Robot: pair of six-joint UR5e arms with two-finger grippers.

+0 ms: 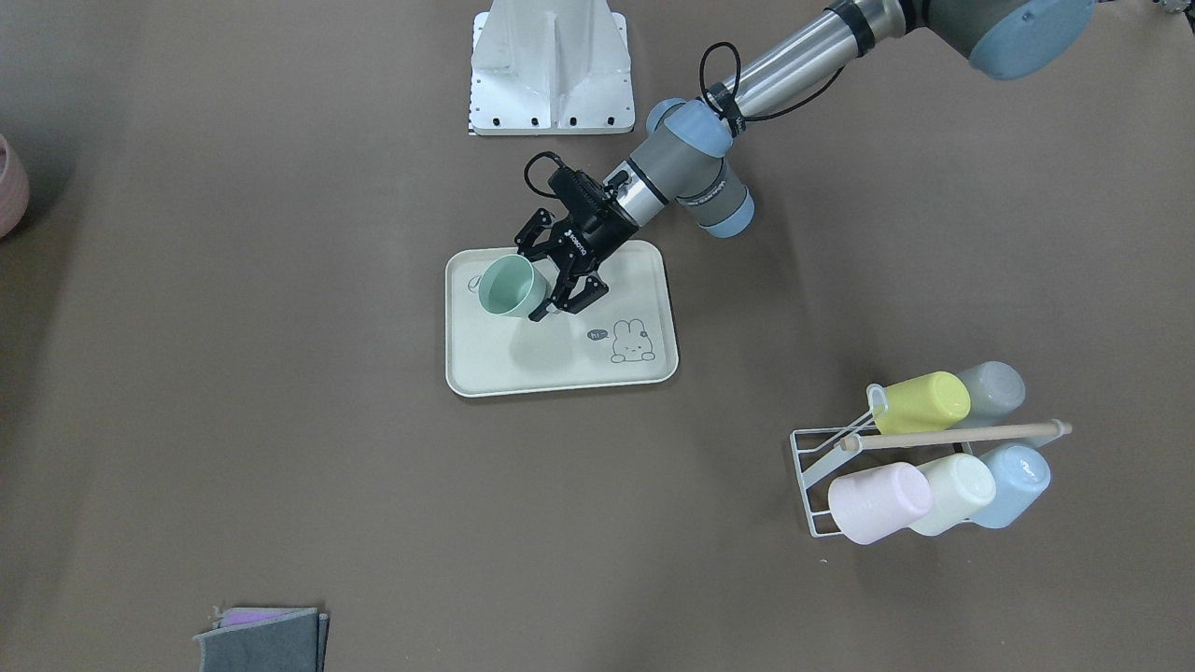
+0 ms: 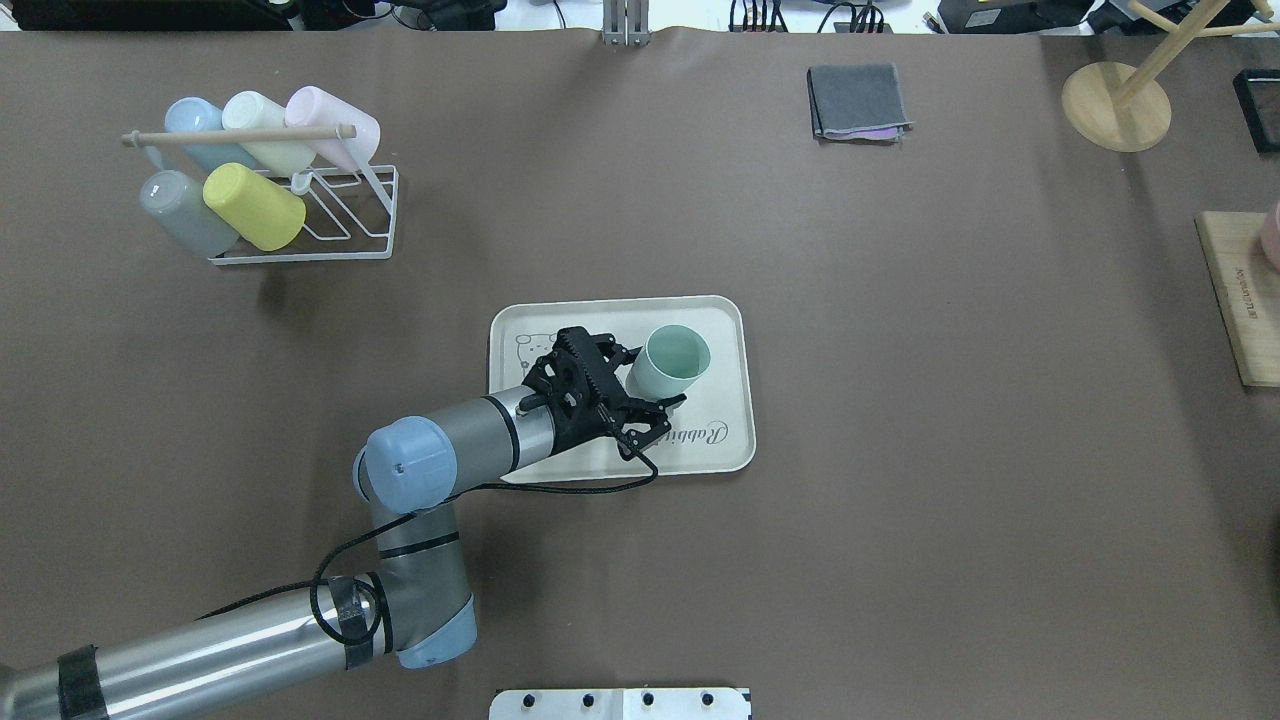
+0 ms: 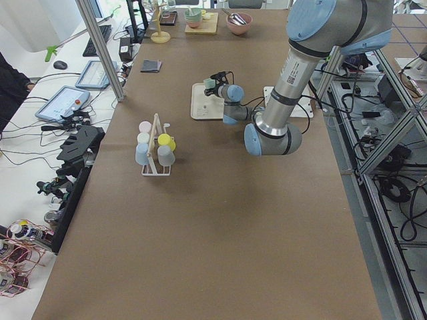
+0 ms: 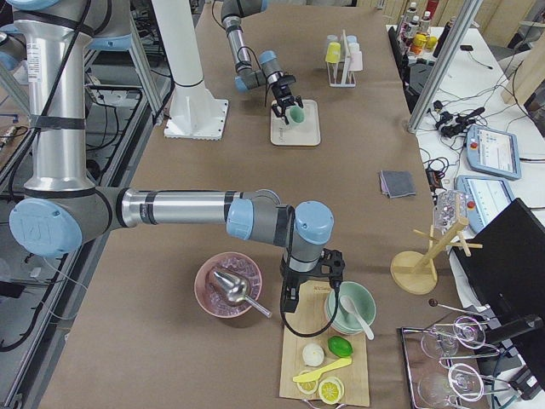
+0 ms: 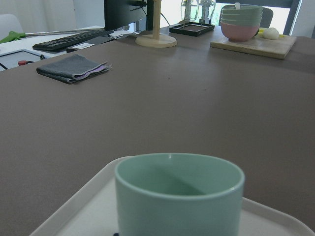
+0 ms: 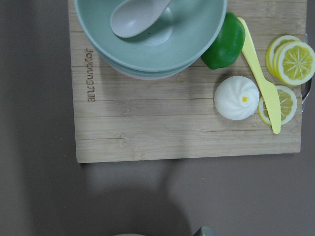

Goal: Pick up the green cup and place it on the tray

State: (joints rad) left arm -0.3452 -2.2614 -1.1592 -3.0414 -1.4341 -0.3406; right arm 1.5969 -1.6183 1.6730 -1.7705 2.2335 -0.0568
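- tray [image 2: 720,330]: nothing sitting on it that I can see.
- left gripper [image 2: 655,378]: over the tray, clamped on the green cup [image 2: 672,362] by its sides; nearer arm by far.
- right gripper [image 4: 308,279]: well away from the tray, open.
- green cup: held over the tray, mouth up, slightly tilted, empty. Letting go should do it.

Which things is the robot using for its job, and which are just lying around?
For the job: green cup, tray, left gripper holding the cup.
Just lying about: cup rack, folded cloths, cutting board, bowls, lemon slices.
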